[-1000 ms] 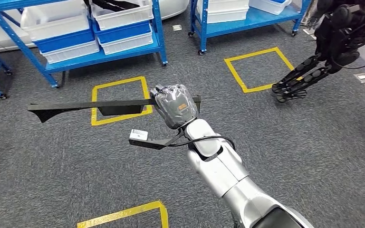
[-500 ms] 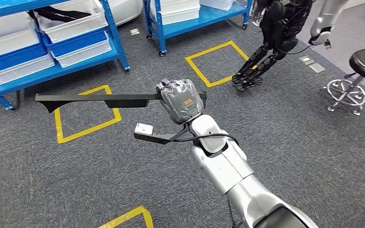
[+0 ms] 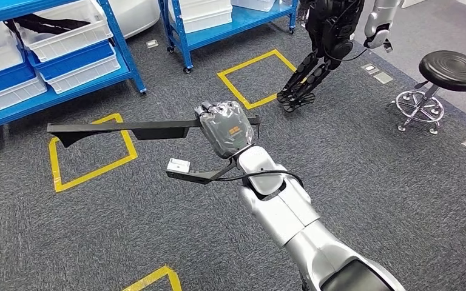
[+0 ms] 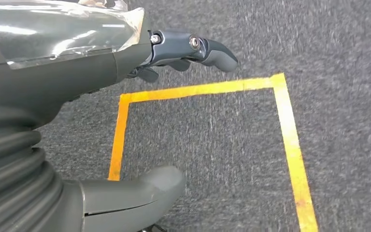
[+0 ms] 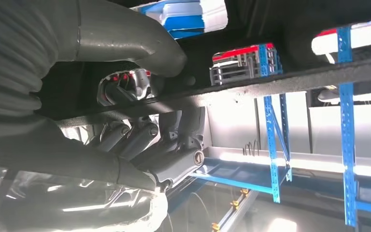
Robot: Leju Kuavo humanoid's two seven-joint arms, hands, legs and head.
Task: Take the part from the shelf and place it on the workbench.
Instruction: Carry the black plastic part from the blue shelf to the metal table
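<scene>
Floor: dark grey carpet (image 3: 400, 182) was laid across the whole room, marked with yellow tape squares (image 3: 89, 151), one beneath the left end of the held part and another (image 3: 252, 79) farther off, ahead of the robot.
Shelving: blue metal racks (image 3: 121, 51) were seen along the far side, loaded with white and blue bins (image 3: 79, 63); a dark object lay in one upper white bin.
Part: a long, thin black part (image 3: 121, 129) was held level above the floor, well apart from the racks, its length running out to the left of the hand and ending in a flared tip over the nearer tape square.
Right hand: the right hand (image 3: 224, 127) was closed around the part near its right end, with the fingers (image 5: 140, 140) wrapped under the bar and the thumb (image 5: 140, 43) pressed over it, as shown in the right wrist view.
Right arm: the silver arm (image 3: 285, 212) was extended forward from the lower right, with a black bracket carrying a small white box (image 3: 179, 166) fixed beside the wrist.
Left hand: the left hand (image 4: 125, 67) was hanging over a yellow tape corner (image 4: 275, 82) on the carpet, nothing was held in it, and the thumb and the dark fingers (image 4: 203, 48) were spread apart.
Surroundings: another dark robot (image 3: 334, 42) was standing ahead on the right, and a round black stool (image 3: 449, 73) on a chrome base was set to the right of it.
</scene>
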